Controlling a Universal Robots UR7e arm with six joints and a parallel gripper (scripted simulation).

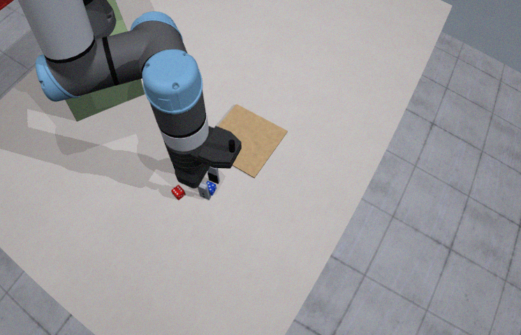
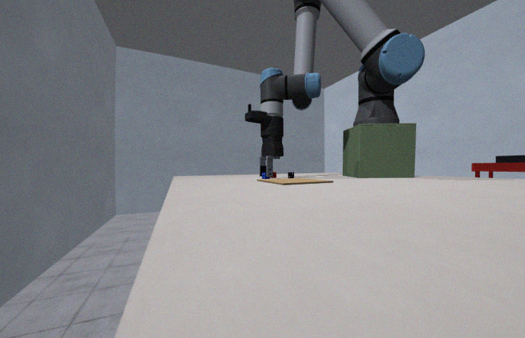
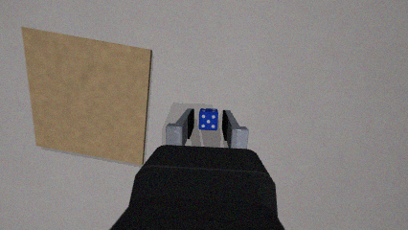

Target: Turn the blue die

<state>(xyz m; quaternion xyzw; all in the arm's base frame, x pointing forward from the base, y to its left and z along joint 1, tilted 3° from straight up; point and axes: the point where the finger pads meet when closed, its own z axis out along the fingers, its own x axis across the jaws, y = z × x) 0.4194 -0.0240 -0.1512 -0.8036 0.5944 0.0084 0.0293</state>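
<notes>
The blue die [image 1: 212, 188] [image 2: 264, 176] [image 3: 208, 120] lies flat on the table, off the mat, with five pips on top in the wrist view. My gripper [image 1: 208, 189] [image 2: 266, 172] [image 3: 208, 118] is open and pointing down. Its fingers are low on either side of the die, with a gap on both sides in the wrist view. The red die [image 1: 178, 192] [image 2: 274, 174] lies nearby on the table; its upper face bears several pips, too small to count surely. The tan mat [image 1: 263, 137] [image 2: 299, 182] [image 3: 91, 96] lies flat with no die on it in view.
A black die [image 2: 291, 174] stands on the table behind the mat in the exterior view; the arm hides it in the top view. The green robot base [image 2: 383, 153] is farther back. The table's edge [image 1: 363, 197] is beyond the mat.
</notes>
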